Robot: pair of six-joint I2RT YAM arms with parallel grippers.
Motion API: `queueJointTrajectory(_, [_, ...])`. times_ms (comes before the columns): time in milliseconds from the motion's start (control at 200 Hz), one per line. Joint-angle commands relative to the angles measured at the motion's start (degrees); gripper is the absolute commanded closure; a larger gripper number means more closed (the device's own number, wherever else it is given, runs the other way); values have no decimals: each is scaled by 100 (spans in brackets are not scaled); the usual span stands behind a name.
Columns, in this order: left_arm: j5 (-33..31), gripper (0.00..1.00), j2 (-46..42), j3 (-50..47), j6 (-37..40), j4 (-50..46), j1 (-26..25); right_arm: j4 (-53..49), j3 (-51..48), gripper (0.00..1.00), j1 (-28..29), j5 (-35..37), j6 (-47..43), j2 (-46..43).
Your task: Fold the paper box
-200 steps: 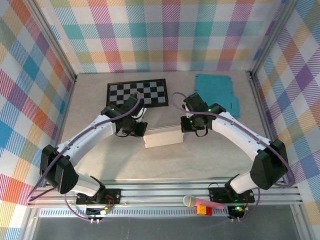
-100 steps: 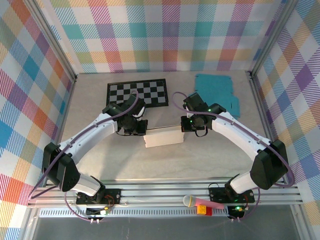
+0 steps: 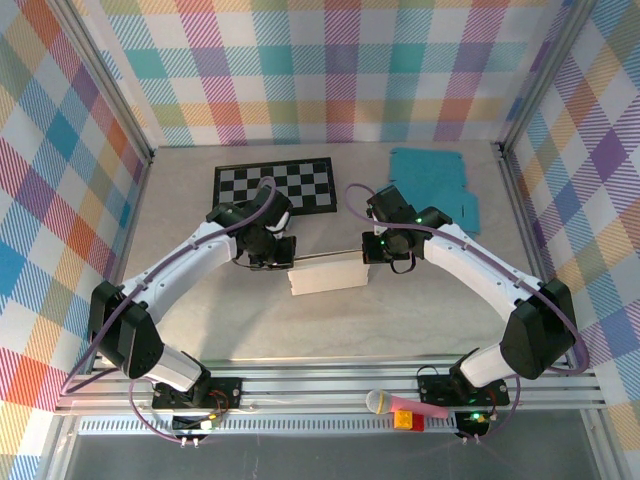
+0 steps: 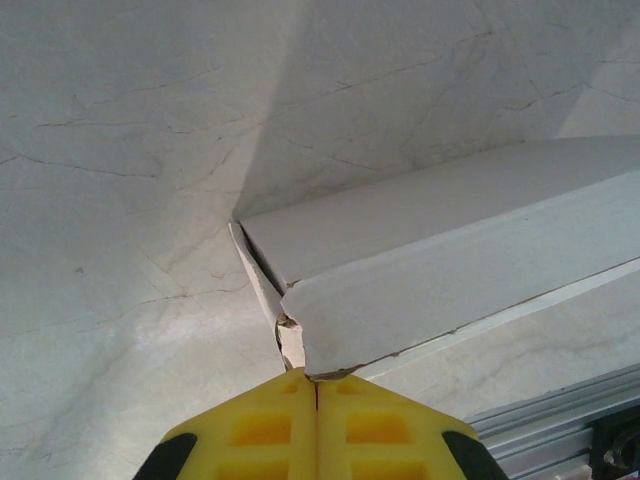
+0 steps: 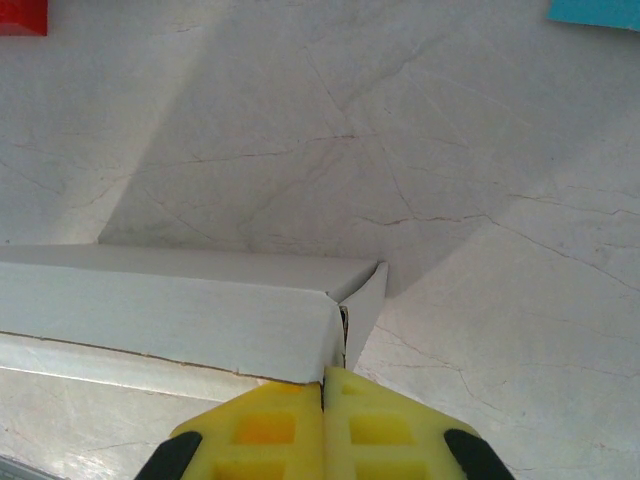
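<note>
Left hand and right hand flank the paper box, touching.

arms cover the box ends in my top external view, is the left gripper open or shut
observer: shut. The left wrist view shows the left gripper with its yellow fingers together, tips at a corner of the white box.
operator: and the right one
observer: the right gripper is shut too, tips at the box's other end corner.
operator: ends closed up
observer: not fully. The end flap by the right gripper stands slightly ajar.
</note>
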Motion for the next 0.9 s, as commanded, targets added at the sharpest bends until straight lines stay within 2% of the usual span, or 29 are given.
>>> queueJointTrajectory(0, [337,100,31,116,-46,-141,87,-198,36,100,60,-60,71,25])
queueJointTrajectory(460, [858,100,92,101,33,-113,381,-209,102,100,49,-88,62,105])
queueJointTrajectory(900, [845,100,75,-161,205,-58,416,-192,92,100,41,-79,34,166])
